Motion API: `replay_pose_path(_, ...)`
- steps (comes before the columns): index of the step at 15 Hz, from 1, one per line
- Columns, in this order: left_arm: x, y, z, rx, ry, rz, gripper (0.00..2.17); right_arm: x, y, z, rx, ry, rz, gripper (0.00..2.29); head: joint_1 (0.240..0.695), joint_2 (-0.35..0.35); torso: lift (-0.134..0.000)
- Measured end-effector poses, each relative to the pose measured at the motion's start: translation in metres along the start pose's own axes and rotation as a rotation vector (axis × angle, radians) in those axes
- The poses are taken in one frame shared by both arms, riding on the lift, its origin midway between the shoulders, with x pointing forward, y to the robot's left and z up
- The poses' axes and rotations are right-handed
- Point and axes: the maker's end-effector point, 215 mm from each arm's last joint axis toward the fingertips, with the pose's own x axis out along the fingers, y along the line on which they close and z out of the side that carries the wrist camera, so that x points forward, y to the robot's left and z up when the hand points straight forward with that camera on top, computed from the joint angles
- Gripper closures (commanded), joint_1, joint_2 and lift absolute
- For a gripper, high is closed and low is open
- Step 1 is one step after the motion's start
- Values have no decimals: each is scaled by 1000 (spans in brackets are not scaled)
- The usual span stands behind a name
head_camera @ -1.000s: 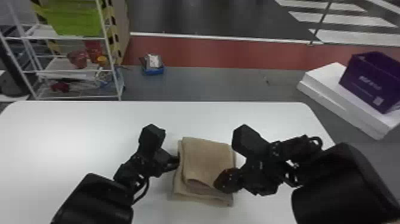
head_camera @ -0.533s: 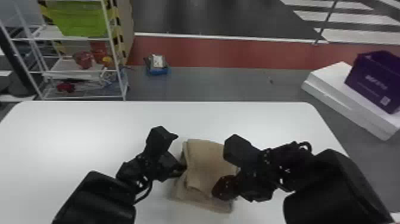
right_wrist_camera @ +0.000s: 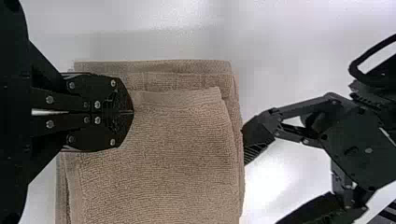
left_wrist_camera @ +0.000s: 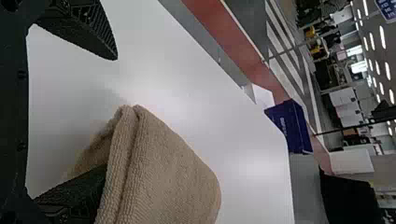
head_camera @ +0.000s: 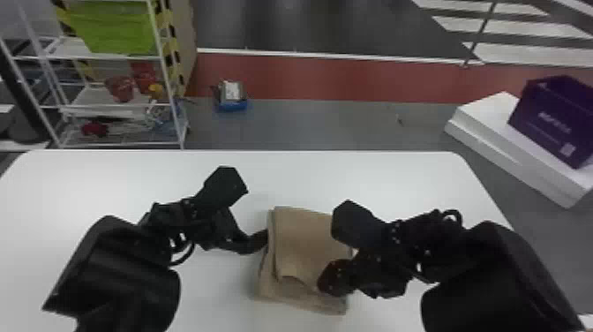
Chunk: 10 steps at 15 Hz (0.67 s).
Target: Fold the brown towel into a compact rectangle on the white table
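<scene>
In the head view, the right gripper point(head_camera: 325, 281) covered part of the folded brown terry towel point(head_camera: 304, 240). The end of one of the left gripper's point(head_camera: 248, 240) jaws was hidden by towel in its wrist view, where the bottom edge cropped the cloth. Small objects on the white wire shelf point(head_camera: 176, 119) were too blurred to identify.

Free: table point(head_camera: 309, 176) beyond the towel point(head_camera: 304, 247), up to the far edge; also nearer the robot, between the arms. Left side obstructed by left gripper point(head_camera: 248, 220), one finger against the towel, the other apart, open space between. Right side obstructed by right gripper point(head_camera: 328, 279), fingers together over the cloth.
</scene>
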Motion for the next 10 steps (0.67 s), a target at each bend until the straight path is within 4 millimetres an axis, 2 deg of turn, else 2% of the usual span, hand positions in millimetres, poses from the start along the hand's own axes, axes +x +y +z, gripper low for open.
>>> replay_pose_path(2, -18, 34, -4, -2, 3, 99, 70, -2, -1, -5, -1, 10, -3, 1706, 695, -53, -124)
replay_pose_path(4, -47, 70, -6, -69, -22, 265, 70, -3, 0, -2, 0, 0, 0, 1706, 695, 0, -124)
replay_pose_path(5, -58, 77, -3, -105, -36, 328, 70, -2, 2, 0, -2, -3, 3, 1706, 695, 16, -124)
replay_pose_path(6, -68, 75, 5, -132, -58, 376, 70, -1, 3, 2, -7, -6, 6, 1706, 695, 24, -124)
replay_pose_path(7, -69, 62, 15, -143, -82, 386, 70, 0, 4, 5, -11, -10, 8, 1706, 695, 22, -124)
replay_pose_path(10, -49, 18, 42, -159, -140, 347, 70, -2, 5, 12, -15, -28, 6, 1706, 695, -39, -124)
